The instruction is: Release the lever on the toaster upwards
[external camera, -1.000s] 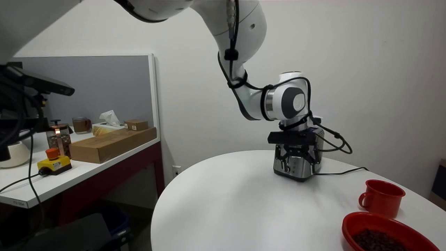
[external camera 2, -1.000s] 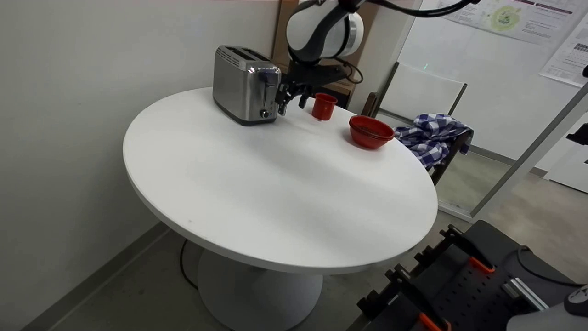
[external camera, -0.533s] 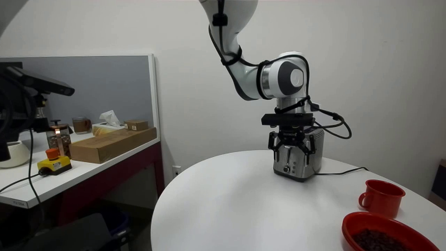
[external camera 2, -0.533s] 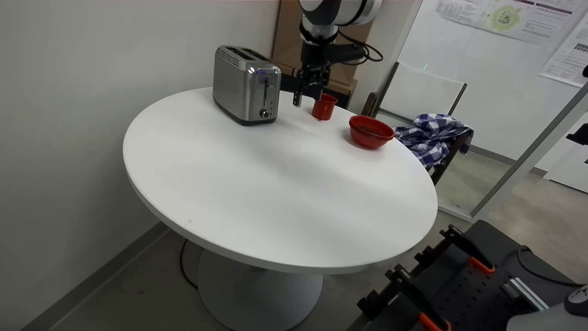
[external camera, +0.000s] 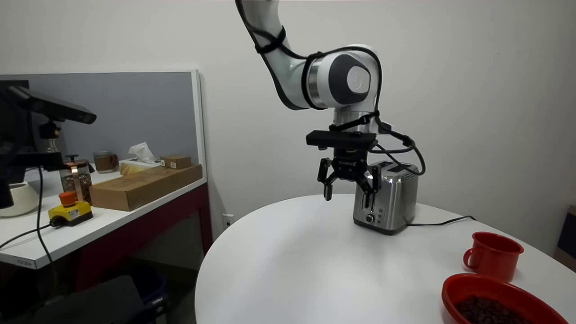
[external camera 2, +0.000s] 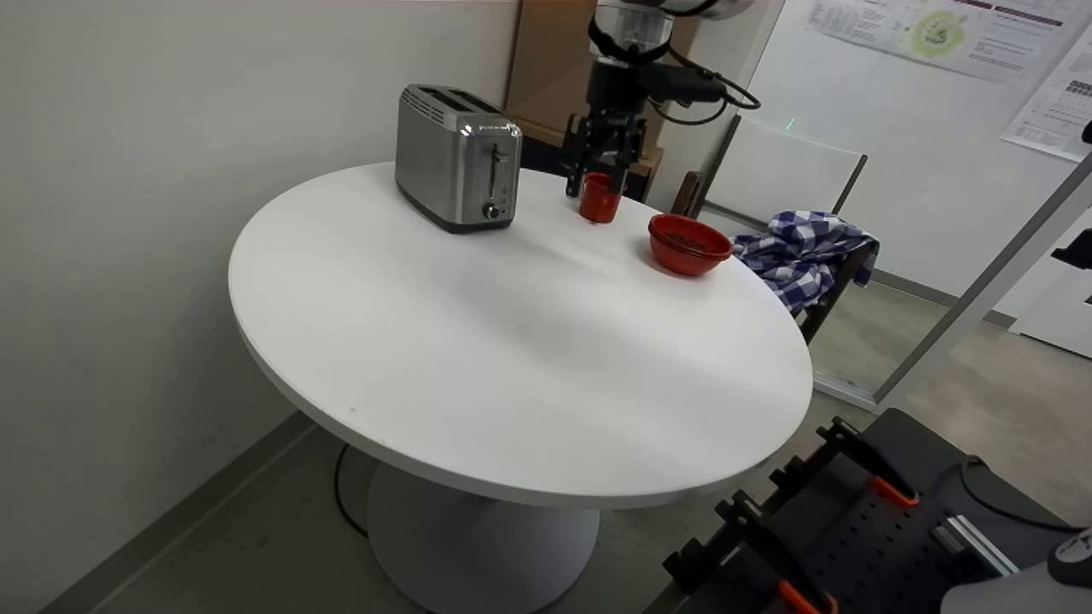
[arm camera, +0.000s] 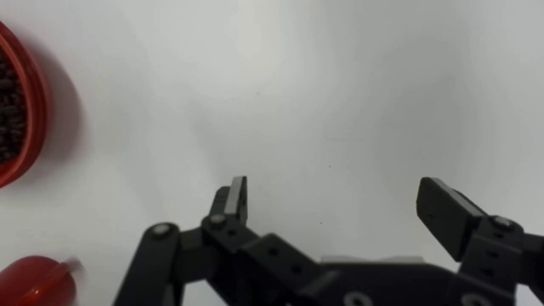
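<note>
The silver toaster [external camera: 398, 202] stands upright on the white round table, and it shows whole in an exterior view [external camera 2: 431, 162]. Its lever [external camera 2: 500, 157] sits near the top of the slot on the front face, above a round knob [external camera 2: 490, 210]. My gripper [external camera: 348, 193] is open and empty, pointing down, in the air in front of the toaster. One finger covers the lever area in that view. In an exterior view my gripper [external camera 2: 595, 183] is clearly apart from the toaster. The wrist view shows open fingers [arm camera: 333, 191] over bare table; the toaster is out of that view.
A red mug [external camera: 497, 256] and a red bowl [external camera: 454, 297] of dark beans stand on the table [external camera: 288, 270]. In the wrist view the bowl [arm camera: 36, 106] and mug [arm camera: 38, 284] are at the left edge. A black cord [external camera: 443, 223] runs behind the toaster.
My gripper was close at the toaster's front. It has risen and backed away from it, with its fingers apart. The toaster, mug and bowl have not moved.
</note>
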`<state>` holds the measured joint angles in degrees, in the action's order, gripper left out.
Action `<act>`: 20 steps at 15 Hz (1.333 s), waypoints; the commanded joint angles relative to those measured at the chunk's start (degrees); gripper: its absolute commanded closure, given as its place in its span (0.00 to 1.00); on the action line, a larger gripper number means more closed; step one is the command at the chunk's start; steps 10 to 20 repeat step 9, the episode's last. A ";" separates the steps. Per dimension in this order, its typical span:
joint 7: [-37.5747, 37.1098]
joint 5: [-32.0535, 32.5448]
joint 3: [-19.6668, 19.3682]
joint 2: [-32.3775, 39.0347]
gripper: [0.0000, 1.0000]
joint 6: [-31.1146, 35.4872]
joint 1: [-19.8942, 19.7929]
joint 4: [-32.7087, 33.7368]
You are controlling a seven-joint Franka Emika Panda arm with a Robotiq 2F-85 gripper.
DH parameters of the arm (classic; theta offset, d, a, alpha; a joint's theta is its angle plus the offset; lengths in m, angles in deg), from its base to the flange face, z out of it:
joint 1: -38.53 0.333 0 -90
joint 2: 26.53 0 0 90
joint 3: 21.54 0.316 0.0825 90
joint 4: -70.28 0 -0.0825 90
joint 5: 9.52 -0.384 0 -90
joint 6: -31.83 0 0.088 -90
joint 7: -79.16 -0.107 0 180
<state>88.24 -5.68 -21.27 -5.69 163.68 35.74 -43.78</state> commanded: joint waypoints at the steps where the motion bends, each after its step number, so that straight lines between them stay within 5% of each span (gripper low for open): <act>1: 1.50 -1.94 0.41 -7.97 0.00 -0.35 -0.40 -8.07; 20: 0.05 -0.76 -0.21 -5.27 0.00 -0.17 0.27 -5.60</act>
